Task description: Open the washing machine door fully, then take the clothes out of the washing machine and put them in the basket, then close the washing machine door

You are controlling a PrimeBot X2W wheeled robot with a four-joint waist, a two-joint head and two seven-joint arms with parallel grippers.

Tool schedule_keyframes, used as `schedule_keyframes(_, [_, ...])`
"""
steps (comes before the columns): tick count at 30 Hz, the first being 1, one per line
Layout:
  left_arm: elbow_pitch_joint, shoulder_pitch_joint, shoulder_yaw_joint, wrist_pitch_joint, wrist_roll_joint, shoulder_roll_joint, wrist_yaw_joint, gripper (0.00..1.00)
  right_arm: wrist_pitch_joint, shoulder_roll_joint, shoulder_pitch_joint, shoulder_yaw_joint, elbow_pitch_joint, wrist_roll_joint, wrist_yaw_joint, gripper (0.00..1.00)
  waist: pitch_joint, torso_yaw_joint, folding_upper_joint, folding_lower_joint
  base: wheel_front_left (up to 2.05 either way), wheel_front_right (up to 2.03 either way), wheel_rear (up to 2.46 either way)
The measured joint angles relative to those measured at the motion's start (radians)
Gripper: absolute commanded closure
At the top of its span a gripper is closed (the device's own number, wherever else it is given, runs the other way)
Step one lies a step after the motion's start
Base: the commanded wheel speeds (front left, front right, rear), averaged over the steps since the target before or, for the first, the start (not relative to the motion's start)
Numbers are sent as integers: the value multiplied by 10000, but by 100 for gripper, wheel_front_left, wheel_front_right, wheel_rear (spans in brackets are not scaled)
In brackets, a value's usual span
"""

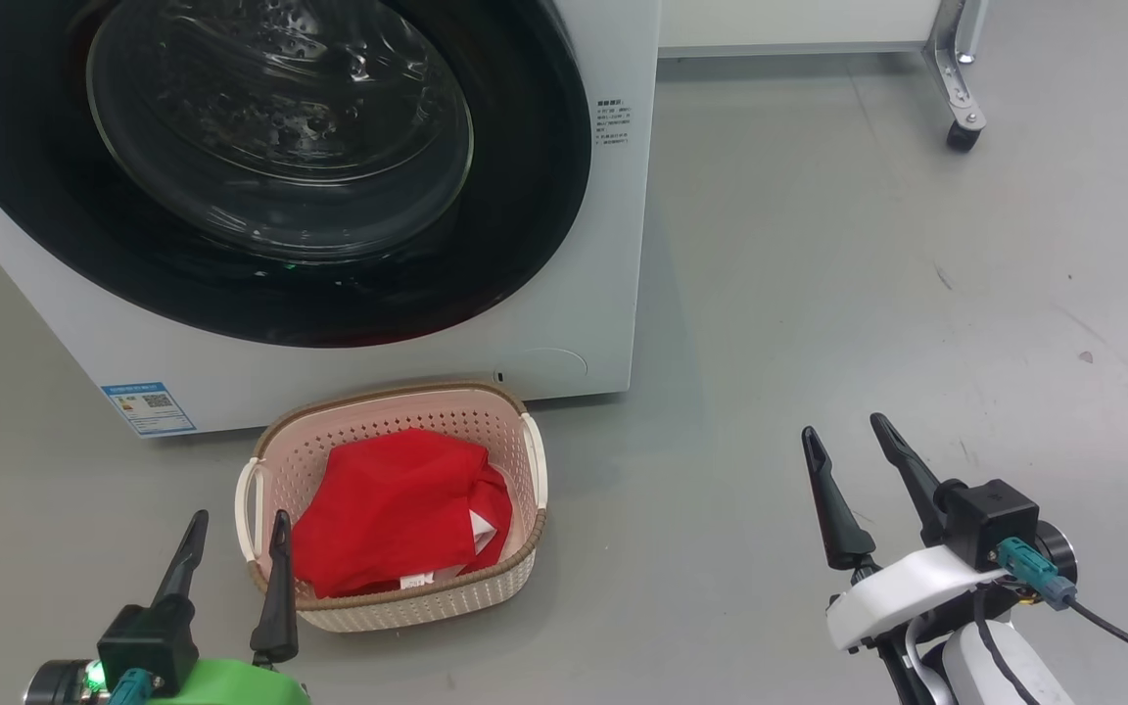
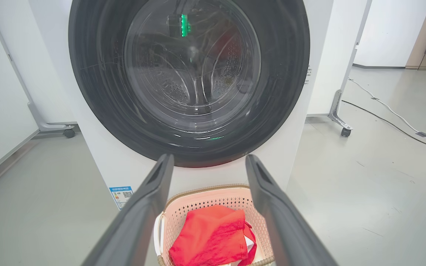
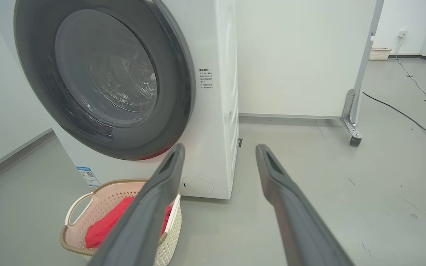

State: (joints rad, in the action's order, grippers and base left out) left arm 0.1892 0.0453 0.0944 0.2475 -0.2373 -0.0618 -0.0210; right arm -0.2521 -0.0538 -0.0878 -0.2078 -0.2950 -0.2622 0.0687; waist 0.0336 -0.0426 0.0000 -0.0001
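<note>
With the clothes (image 1: 398, 509) in the basket (image 1: 398, 397) before the washing machine (image 1: 613, 245) and the washing machine door (image 1: 270, 147) seemingly flush shut, we hold the left gripper (image 1: 240, 516) and right gripper (image 1: 842, 425) spread and empty, and we would press only the door's black rim if it proves unlatched.

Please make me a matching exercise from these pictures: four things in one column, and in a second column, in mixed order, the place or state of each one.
Column 1
1. washing machine door
2. clothes
3. basket
4. right claw

Column 2
A. lies inside the basket
B. shut against the washing machine
C. open, holding nothing
D. stands on the floor in front of the washing machine

Right pairs: 1-B, 2-A, 3-D, 4-C
</note>
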Motion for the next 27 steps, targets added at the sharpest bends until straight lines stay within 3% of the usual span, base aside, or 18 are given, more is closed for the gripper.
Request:
schedule_keyframes(23, [-52,62,38,-86,-163,0,0,0,0,44,371,-12,274,2,-13,0,-116,16,0,0,0,0,0])
schedule_keyframes(24, [-38,69,44,-86,-163,8,0,100,2,48,374,-13,261,2,-10,100,-119,19,0,0,0,0,0])
schedule_keyframes(27, [284,165,77,-88,-163,136,0,100,2,96,533,-19,-27,2,-2,100,-120,19,0,0,0,0,0])
